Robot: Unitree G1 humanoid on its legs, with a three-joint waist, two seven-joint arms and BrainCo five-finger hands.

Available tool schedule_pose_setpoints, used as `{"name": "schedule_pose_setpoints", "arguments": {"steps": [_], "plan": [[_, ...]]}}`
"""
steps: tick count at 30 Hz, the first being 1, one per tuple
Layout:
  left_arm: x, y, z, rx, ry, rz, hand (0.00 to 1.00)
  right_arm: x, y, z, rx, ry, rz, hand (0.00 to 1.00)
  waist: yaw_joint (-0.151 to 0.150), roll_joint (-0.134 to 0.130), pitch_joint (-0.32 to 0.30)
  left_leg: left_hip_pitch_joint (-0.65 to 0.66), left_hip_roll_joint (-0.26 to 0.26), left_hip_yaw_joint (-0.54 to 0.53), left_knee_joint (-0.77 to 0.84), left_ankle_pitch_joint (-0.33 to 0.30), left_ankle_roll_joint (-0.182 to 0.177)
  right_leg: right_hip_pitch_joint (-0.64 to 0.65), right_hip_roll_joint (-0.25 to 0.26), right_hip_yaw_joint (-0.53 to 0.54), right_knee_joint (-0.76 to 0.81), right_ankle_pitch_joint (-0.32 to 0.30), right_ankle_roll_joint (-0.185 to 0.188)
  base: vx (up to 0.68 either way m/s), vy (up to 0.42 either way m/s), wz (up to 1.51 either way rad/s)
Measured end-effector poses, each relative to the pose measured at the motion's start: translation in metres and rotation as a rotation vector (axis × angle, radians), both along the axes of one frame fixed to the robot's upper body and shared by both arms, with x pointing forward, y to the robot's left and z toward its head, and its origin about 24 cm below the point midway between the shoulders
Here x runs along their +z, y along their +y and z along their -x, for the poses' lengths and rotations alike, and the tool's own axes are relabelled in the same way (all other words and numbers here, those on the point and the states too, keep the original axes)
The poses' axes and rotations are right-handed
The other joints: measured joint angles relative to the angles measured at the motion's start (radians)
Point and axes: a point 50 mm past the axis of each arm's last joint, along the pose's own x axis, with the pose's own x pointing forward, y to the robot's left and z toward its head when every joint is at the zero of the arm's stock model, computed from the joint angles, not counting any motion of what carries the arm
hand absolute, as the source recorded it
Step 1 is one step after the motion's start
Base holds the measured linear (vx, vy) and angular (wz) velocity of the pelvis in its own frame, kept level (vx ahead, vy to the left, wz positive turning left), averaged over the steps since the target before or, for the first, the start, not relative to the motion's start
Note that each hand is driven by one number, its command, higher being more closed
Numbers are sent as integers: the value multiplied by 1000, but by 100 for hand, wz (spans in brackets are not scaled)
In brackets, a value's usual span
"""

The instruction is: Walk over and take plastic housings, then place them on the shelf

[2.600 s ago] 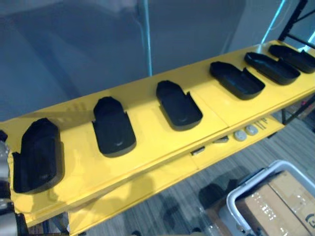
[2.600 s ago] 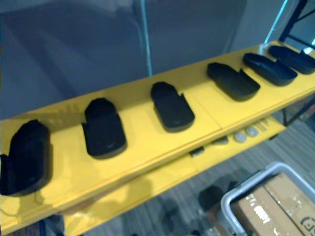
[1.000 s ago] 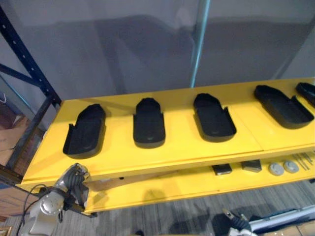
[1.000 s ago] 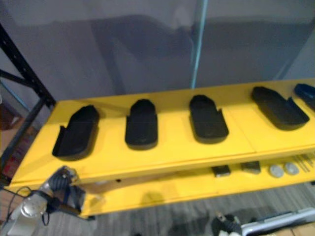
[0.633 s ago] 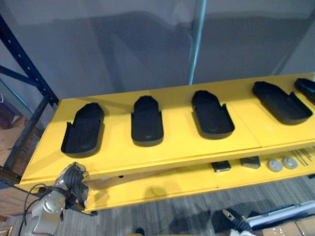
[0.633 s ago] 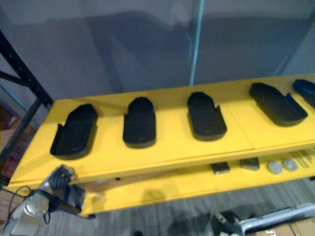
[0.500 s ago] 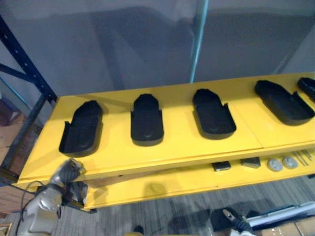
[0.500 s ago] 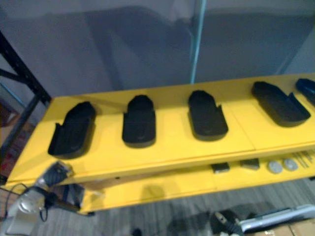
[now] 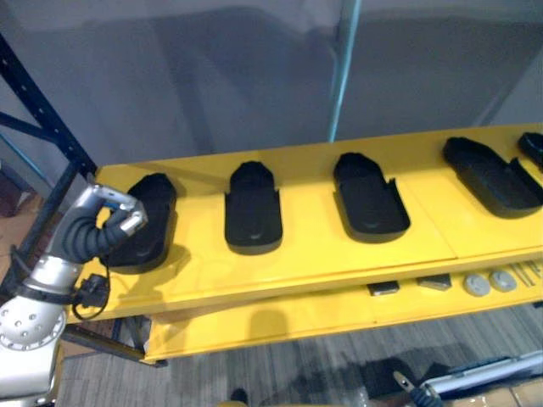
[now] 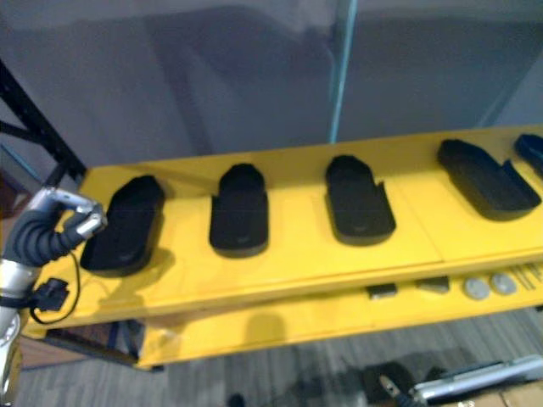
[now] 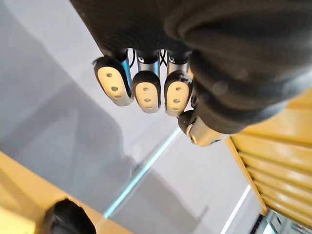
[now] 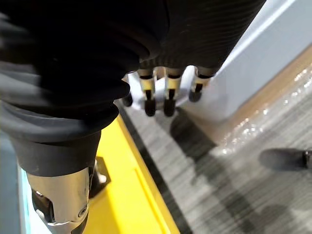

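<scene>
My left hand (image 9: 114, 212) hovered over the leftmost plastic housing (image 9: 157, 212) on the yellow shelf (image 9: 314, 254), fingers curled, gripping nothing. My right hand (image 12: 168, 90) hung loose and empty.

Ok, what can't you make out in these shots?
- Leftmost housing: the left hand overlaps it in both eye views, so contact cannot be judged.
- Rightmost housing: cut off by the eye views' right edge.
- Round pieces on the lower shelf: too small to identify.
- Dark object in the left wrist view: cut off by the picture's edge, unidentifiable.
</scene>
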Motion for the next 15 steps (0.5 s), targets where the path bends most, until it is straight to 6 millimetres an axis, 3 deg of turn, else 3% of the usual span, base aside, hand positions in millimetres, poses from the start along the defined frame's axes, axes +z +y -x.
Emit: {"name": "schedule_pose_setpoints", "arguments": {"steps": [3,4,10,15], "plan": [[-1,3,3,14,7,-2,100,0,0,2,-1,5,-1,0,0,-8,-3,-10,0,-6,0,7,0,-5,1,-2,0,-9,2,-103,17,5],[-2,4,3,24,18,-10,0,-1,0,3,-2,8,-2,0,0,-12,-4,-16,1,-8,0,14,2,-13,1,-3,1,-9,3,-62,12,6],[-14,15,-1,152,98,-42,0,-2,1,13,-12,30,-7,0,2,-34,-10,-25,1,-11,0,21,3,-15,2,-3,0,-3,11,-32,7,1],[-44,54,-4,451,204,-80,0,-2,1,14,-13,33,-8,0,1,-36,-11,-14,-2,-15,0,21,3,-7,2,-7,-14,0,12,50,-13,0]]}}
